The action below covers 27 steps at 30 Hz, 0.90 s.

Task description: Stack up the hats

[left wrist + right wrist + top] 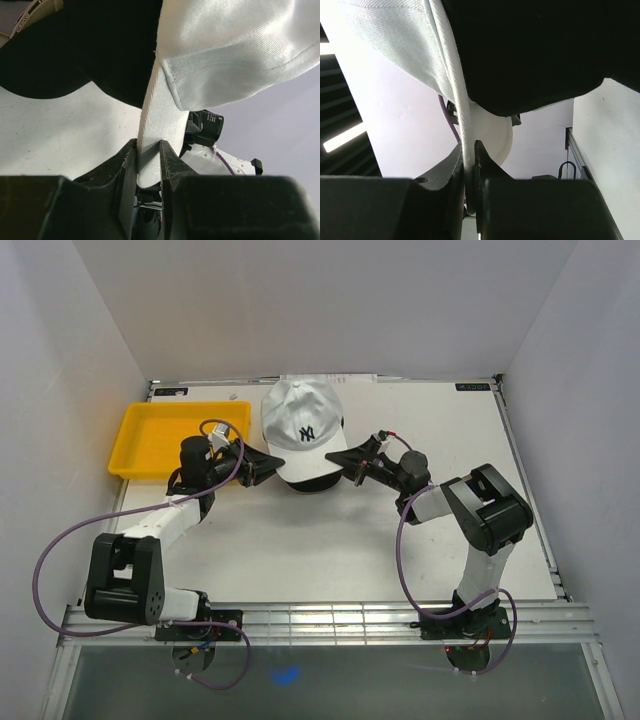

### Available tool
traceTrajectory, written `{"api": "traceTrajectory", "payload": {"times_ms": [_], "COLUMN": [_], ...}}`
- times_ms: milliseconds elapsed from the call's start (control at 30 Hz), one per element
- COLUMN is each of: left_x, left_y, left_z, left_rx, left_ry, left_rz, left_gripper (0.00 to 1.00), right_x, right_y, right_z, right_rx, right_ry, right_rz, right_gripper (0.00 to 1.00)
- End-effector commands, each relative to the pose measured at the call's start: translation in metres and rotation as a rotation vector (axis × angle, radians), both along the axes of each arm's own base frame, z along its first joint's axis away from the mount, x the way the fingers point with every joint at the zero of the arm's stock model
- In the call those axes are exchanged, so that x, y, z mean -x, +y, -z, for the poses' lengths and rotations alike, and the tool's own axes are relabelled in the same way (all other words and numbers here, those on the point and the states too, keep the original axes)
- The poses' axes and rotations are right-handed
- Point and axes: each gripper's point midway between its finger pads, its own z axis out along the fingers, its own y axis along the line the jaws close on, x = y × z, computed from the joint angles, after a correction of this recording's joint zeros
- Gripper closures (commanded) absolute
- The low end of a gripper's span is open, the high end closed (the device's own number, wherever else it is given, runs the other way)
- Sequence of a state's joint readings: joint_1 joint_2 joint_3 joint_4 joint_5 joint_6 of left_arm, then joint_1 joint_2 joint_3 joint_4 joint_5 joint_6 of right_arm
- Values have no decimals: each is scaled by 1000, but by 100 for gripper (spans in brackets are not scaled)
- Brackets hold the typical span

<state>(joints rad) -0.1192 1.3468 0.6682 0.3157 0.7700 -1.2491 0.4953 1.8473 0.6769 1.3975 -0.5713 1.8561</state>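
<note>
Wrist views: left gripper [148,150] clamped on white cap [225,45] at its edge; right gripper [470,160] pinched tight on the opposite edge; two-sided hold carries the white cap to seat over black cap [305,486] directly beneath; top view: both caps centre frame above table [300,550]; yellow tray [150,440] upper left.

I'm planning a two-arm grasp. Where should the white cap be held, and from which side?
The thin lower rim of the white cap, pinched from opposite sides, as the left gripper and right gripper do. The fabric edge fits between the jaws; the domed crown probably would not.
</note>
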Motion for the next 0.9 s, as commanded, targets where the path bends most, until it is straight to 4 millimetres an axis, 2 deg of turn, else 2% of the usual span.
{"api": "traceTrajectory", "payload": {"times_ms": [0, 867], "left_x": [-20, -24], "left_y": [21, 34], "left_z": [4, 63], "left_rx": [-34, -105], "left_ry": [-24, 90], "left_rz": [-113, -156], "left_gripper": [100, 100], "right_x": [40, 35], "right_y": [4, 0], "right_z": [-1, 58], "right_rx": [-13, 85], "right_ry": [-131, -29], "right_rz": [-141, -120], "right_gripper": [92, 92]}}
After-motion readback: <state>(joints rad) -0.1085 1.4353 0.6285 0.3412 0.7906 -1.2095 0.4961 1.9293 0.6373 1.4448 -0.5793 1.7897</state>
